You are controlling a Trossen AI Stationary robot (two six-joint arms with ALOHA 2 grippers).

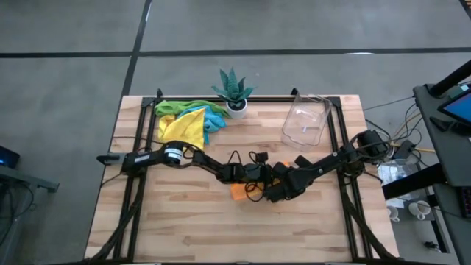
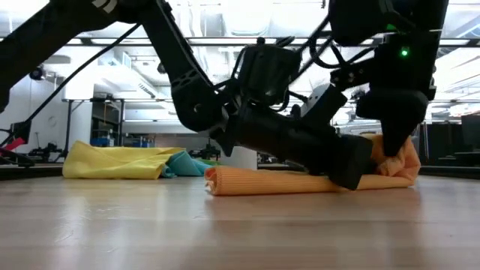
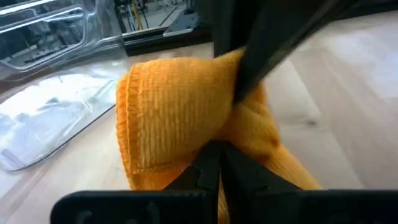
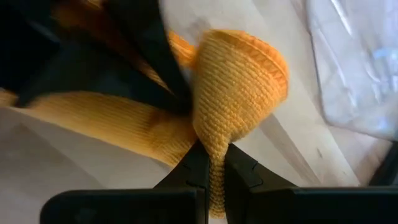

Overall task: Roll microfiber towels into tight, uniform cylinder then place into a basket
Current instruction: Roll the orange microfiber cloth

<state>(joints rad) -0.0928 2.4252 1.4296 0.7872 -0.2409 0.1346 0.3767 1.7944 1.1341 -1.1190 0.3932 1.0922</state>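
Observation:
An orange microfiber towel [image 2: 285, 181] lies partly rolled along the table's middle, its right end [image 2: 401, 161] bunched upward. My left gripper [image 2: 352, 171] reaches almost level from the table's left and is shut, with its tips low against that roll near the bunched end. My right gripper [image 4: 212, 177] slants down from above and is shut on the bunched end. Yellow, green and light blue towels [image 1: 185, 121] lie heaped at the far left. The clear basket [image 1: 305, 121] stands at the far right. My left gripper's shut fingertips [image 3: 211, 163] lie against the orange towel's folded part [image 3: 180, 118] beside its bunched end, coming almost level from the table's left, along the roll. Whether cloth lies between them I cannot tell. The roll rests on the table. My right gripper pinches a raised fold of the towel's bunched end [image 4: 214, 146] between its two fingers, coming from above and slanting down. The fold flares out beyond the fingertips like a cone. The rest of the towel stays on the table.
A green spiky plant in a white pot [image 1: 234, 92] stands at the far edge between the towel heap and the basket. Black cables [image 1: 246, 158] trail over the middle. Bare wood [image 1: 221, 235] spreads along the near side.

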